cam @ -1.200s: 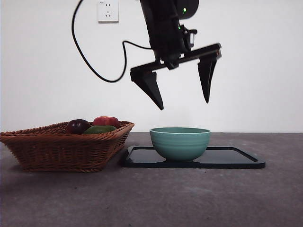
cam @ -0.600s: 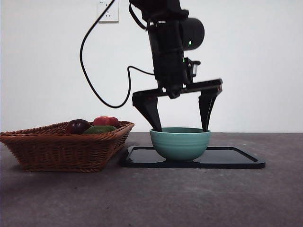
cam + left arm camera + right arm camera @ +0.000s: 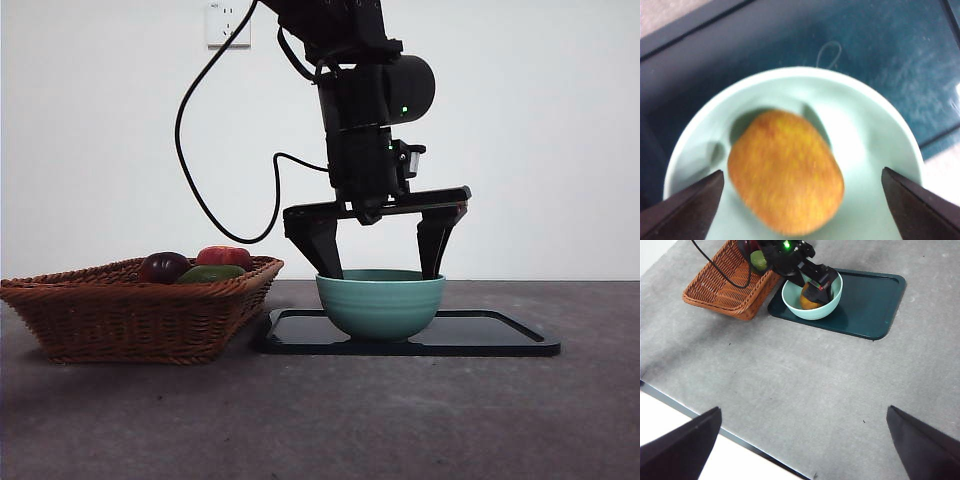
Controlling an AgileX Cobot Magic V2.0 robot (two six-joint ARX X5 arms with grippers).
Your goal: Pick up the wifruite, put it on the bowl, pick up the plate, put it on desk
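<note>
Fruit (image 3: 785,177): lies in bowl (image 3: 381,303); likely light, firm.
Left claw (image 3: 378,272): wide, empty, at bowl's rim.
Right claw (image 3: 805,440): wide, waiting.

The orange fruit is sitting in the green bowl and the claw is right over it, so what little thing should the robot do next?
Probably close the left gripper on the fruit in the bowl. Its jaws are open, one on each side of the wifruite, which already lies on the bowl's floor. The grasp is still to be done. The bowl sits on the dark plate.
</note>
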